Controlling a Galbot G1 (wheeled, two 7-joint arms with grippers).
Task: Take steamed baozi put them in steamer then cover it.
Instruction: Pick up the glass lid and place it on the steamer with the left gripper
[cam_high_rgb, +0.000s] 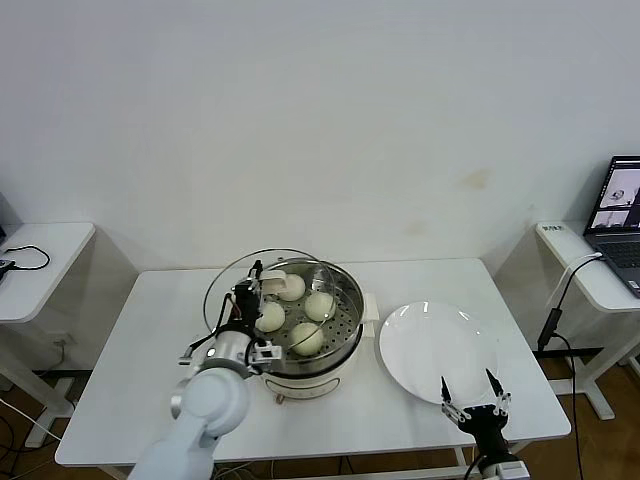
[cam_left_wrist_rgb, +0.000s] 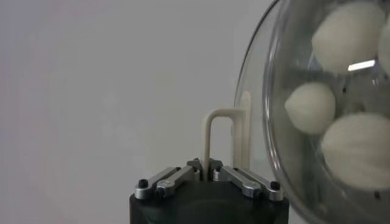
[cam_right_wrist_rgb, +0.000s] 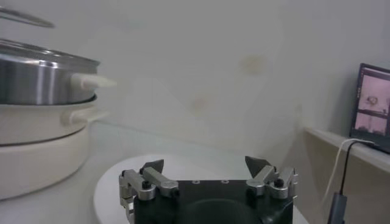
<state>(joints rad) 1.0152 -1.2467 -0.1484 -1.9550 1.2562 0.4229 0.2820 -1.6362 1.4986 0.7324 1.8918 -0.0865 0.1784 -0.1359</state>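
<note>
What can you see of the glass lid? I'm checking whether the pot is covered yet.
The cover is a round clear glass lid with a metal rim and a cream bar handle. The left gripper is shut on that handle, holding the lid tilted over the steamer's left side, not seated. Buns show through the glass.

Bright, even light with soft shadows; glare streaks the cover, and the near buns blur.
</note>
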